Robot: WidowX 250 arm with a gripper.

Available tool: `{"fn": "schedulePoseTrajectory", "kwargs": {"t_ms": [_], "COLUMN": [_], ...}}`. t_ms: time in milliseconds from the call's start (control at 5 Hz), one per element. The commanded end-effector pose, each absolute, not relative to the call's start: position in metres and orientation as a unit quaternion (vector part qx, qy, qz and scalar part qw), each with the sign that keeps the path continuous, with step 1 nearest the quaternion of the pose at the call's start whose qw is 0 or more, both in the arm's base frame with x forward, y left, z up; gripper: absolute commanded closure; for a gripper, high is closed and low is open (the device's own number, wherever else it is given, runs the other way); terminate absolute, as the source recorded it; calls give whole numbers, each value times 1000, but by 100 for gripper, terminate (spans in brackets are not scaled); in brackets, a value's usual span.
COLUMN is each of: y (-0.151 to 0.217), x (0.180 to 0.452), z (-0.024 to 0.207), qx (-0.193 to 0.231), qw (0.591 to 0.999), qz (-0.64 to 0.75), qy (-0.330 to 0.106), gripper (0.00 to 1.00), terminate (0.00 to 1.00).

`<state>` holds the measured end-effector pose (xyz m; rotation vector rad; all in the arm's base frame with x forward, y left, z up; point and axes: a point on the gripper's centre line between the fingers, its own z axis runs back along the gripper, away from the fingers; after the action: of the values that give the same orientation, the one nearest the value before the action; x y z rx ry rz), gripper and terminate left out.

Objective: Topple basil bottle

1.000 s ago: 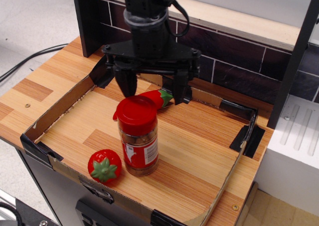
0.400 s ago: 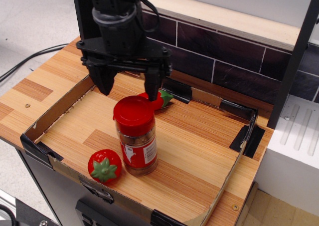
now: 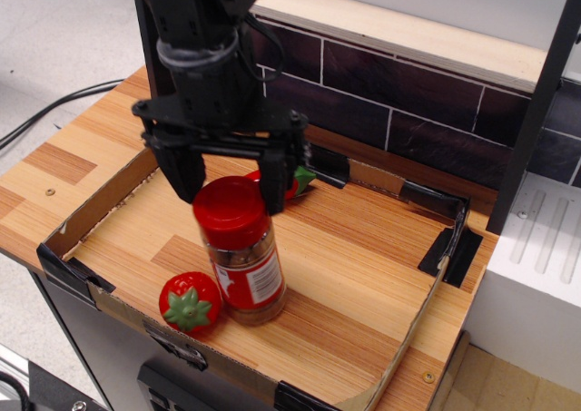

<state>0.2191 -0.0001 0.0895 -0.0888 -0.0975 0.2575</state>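
Note:
The basil bottle (image 3: 241, 252) is a clear jar with a wide red cap, a red-and-white label and brownish contents. It stands near the front of the cardboard tray (image 3: 100, 207) and leans to the left, cap toward the rear left. My black gripper (image 3: 232, 182) is open, its two fingers straddling the space just behind the cap. The right finger (image 3: 275, 186) is at the cap's rear right edge and seems to touch it. Nothing is held.
A red toy tomato (image 3: 190, 302) lies against the bottle's left base. A red toy chili pepper (image 3: 295, 181) lies behind the bottle, partly hidden by my finger. A dark tiled wall (image 3: 408, 93) stands behind. A white unit (image 3: 536, 266) is at right.
My gripper moved left and then toward the cap. The bottle, upright before, now tilts left, and its cap has shifted left.

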Motion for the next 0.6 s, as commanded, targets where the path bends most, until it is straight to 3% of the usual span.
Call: {"fn": "schedulePoseTrajectory", "kwargs": {"t_ms": [0,400], "y": [-15,-26], "x": [217,210], "z": [100,91], "qx": [-70,-44], "qw": [985,988], "qz": [140,131], "qy": [-71,-69], "gripper": [0,0], "terminate": [0,0]}}
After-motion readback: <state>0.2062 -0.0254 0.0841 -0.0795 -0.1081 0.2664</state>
